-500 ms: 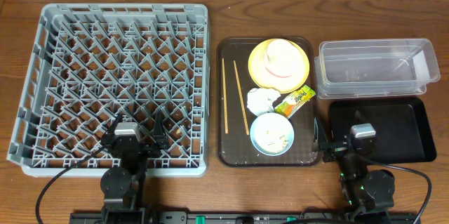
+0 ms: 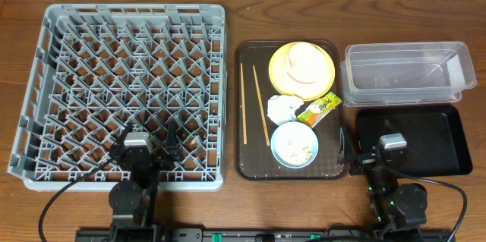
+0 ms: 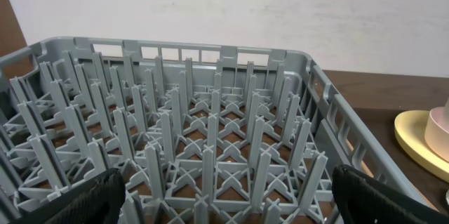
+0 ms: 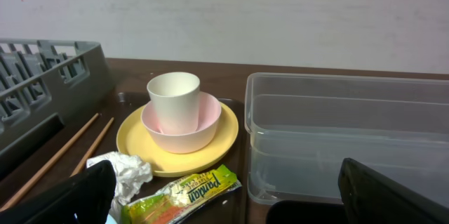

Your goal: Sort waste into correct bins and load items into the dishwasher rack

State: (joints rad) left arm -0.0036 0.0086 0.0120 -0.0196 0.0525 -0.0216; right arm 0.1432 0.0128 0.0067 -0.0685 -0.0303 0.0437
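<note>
Overhead: both claws gape wide and empty, the left gripper [image 2: 148,139] over the rack's [image 2: 121,52] near edge, the right gripper [image 2: 390,145] over the black tray [image 2: 425,132].

Left wrist: mostly rack pegs lie ahead.

Right wrist: the napkin [image 4: 128,170] lies low-left of your claw, just beside the packet [image 4: 186,196]. I'd pinch its crest, sparing the packet.

Both arms [image 2: 127,196] black w/ grey wrist caps [image 2: 392,142], thin black cables [image 2: 72,182] trailing, tool fingers [image 3: 77,196] matte black.

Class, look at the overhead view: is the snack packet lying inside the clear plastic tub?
No, the snack packet lies on the brown serving tray beside the crumpled napkin, outside the clear tub.
</note>
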